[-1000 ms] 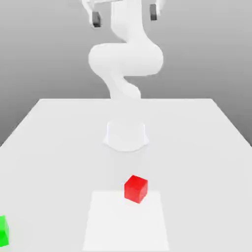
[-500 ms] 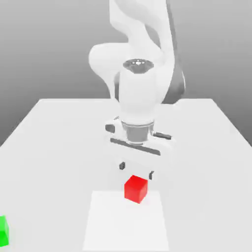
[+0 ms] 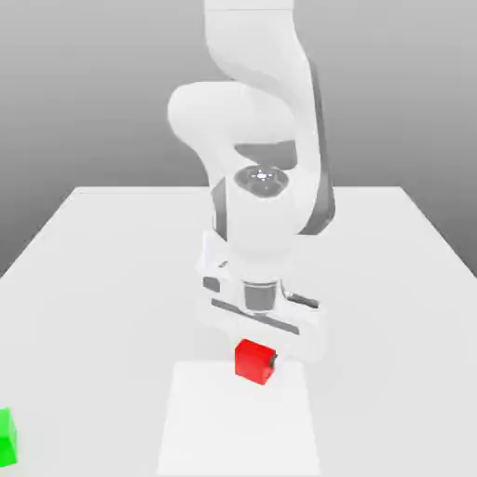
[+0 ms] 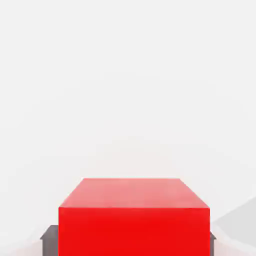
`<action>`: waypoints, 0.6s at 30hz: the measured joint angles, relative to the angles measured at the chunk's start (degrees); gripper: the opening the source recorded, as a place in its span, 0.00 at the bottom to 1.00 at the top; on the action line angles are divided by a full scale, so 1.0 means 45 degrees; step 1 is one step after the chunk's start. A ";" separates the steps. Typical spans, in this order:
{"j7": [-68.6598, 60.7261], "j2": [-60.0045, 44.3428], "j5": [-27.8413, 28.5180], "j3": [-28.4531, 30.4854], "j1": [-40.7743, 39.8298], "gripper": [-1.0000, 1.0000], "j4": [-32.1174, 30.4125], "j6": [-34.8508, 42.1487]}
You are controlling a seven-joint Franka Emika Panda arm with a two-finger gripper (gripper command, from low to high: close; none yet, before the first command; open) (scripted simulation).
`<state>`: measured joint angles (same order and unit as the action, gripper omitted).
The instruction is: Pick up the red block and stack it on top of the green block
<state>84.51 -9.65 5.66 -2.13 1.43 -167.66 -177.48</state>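
The red block [image 3: 250, 360] rests on the white table [image 3: 102, 279] near its front middle. My gripper [image 3: 253, 358] has come straight down over it, and a dark fingertip [image 3: 273, 360] presses against the block's side toward the exterior view's right. In the hand view the red block [image 4: 132, 220] sits between my gripper's [image 4: 130, 241] dark fingers [image 4: 49, 240], which lie flush against its two sides. The gripper is shut on the block, which still sits on the table. The green block [image 3: 5, 438] lies at the table's front corner on the exterior view's left, well apart and partly cut off.
A paler square patch [image 3: 238, 424] marks the table under and in front of the red block. The arm's white base [image 3: 238, 256] stands behind it at the table's middle.
The arm swung down from high above the table, lowered its open fingers around the red block, and the fingers closed onto it. Neither block has shifted.
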 joint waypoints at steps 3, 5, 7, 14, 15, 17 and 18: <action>-0.0073 0.0148 -0.0080 -0.0105 -0.0089 0.00 -0.0003 0.0137; -0.0419 0.0623 -0.0503 -0.0497 -0.0379 0.00 -0.0029 0.0563; -0.0801 0.1153 -0.1012 -0.0797 -0.0546 0.00 -0.0072 0.1034; -0.1357 0.2991 -0.1859 -0.0880 -0.0357 0.00 -0.0342 0.2626; -0.1353 0.3239 -0.1876 -0.0876 -0.0346 0.00 -0.0397 0.2828; -0.1318 0.3714 -0.1872 -0.0876 -0.0339 0.00 -0.0516 0.3205; -0.1290 0.3685 -0.1558 -0.0764 -0.0582 0.00 -0.0293 0.3405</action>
<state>78.70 6.93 -1.36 -5.57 -1.18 -168.98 -162.15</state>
